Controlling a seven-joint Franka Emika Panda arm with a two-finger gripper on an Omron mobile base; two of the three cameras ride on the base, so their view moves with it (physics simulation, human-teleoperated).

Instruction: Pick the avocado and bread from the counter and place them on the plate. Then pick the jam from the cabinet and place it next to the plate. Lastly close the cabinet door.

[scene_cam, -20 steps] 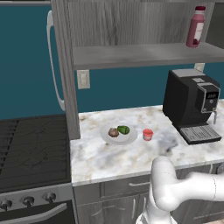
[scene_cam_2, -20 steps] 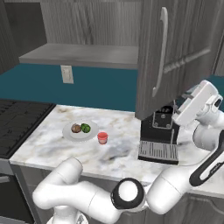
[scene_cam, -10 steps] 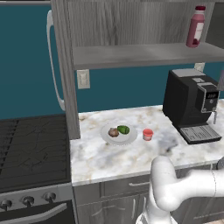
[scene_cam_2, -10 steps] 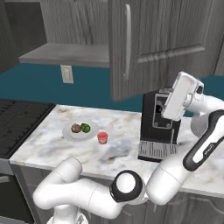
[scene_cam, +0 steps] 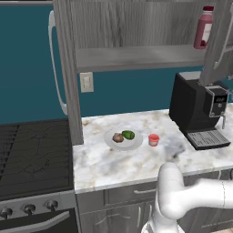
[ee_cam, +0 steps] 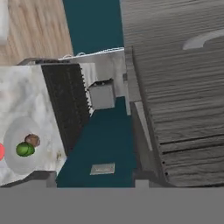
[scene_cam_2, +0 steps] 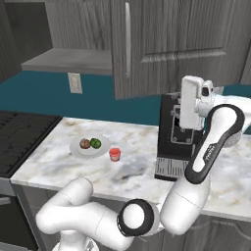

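Cabinet door (scene_cam_2: 162, 44) beside raised gripper (scene_cam_2: 192, 81), jaws open, nothing held.

No text, label, brand or number can be read; the small panel on the coffee machine (scene_cam: 218, 99) shows pale marks too blurred to make out.

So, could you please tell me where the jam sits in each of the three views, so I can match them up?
Left base view: the jam stands on the counter, just right of the plate.
Right base view: the jam is again just right of the plate.
Hand view: a red sliver at the left edge, beside the plate.
Shared landmark: the plate.
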